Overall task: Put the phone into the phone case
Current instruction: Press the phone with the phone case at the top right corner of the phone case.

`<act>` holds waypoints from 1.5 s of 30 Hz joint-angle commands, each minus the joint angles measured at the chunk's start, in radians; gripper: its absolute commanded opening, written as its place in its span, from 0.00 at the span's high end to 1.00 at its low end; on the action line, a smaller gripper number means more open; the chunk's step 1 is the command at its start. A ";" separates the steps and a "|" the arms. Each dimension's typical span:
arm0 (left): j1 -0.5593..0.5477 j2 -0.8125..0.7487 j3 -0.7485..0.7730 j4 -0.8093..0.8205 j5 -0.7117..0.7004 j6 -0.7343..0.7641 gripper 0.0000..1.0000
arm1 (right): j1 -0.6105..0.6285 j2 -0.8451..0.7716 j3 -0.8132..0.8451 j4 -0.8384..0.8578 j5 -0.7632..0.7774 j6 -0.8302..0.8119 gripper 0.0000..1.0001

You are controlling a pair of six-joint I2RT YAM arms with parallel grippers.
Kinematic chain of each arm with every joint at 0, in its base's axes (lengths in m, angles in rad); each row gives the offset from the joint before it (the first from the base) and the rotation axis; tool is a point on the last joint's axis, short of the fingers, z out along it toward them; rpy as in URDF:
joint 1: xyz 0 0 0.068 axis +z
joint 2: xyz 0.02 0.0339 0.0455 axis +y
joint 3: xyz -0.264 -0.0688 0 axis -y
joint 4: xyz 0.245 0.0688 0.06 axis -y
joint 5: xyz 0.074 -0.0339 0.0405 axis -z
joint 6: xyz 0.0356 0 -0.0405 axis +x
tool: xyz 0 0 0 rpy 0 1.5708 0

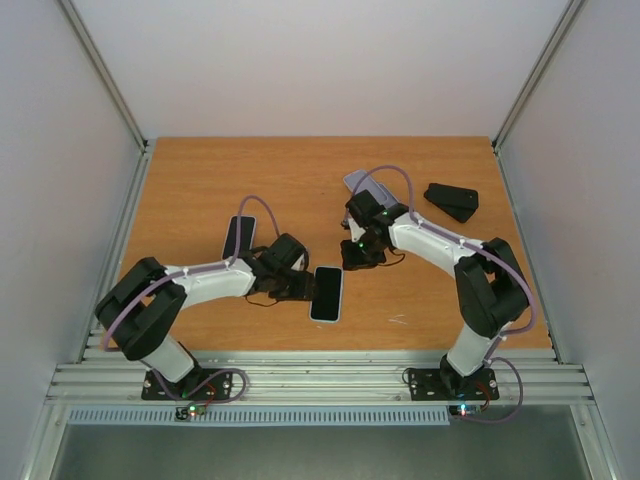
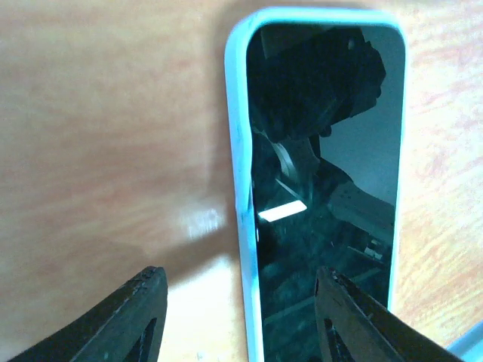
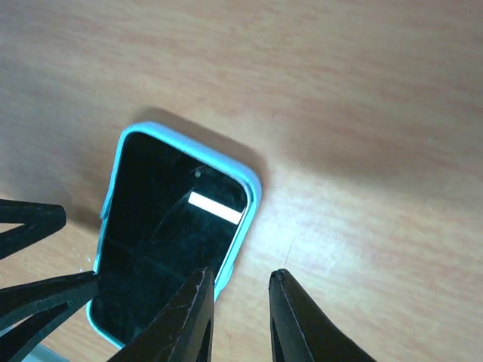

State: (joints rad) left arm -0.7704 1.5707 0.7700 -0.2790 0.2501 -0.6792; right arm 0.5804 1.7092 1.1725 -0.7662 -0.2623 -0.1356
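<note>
Now the phone [image 2: 324,188], in its blue case [image 2: 235,151], lies just beside the half-open left tool [image 2: 241,280]; right tool [image 3: 238,276] barely parted.

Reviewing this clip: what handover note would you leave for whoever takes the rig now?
Left gripper: fingers open, empty, straddling a long edge of the phone.
Right gripper: fingers slightly open, empty, at a corner of the phone.
Phone: screen up on the table between the arms, with the light blue case showing all around it.
Done: phone looks seated in the case.
Left: one case edge looks slightly uneven in the left wrist view; check it, then retract both arms.
</note>
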 commanded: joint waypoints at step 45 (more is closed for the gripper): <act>-0.051 0.173 0.169 -0.197 -0.157 0.092 0.57 | 0.095 0.383 0.121 -0.134 0.179 -0.070 0.94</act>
State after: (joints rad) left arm -0.8078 1.7515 0.9852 -0.4114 0.1413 -0.5732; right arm 0.6430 2.0098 1.3945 -0.9062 -0.1261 -0.2188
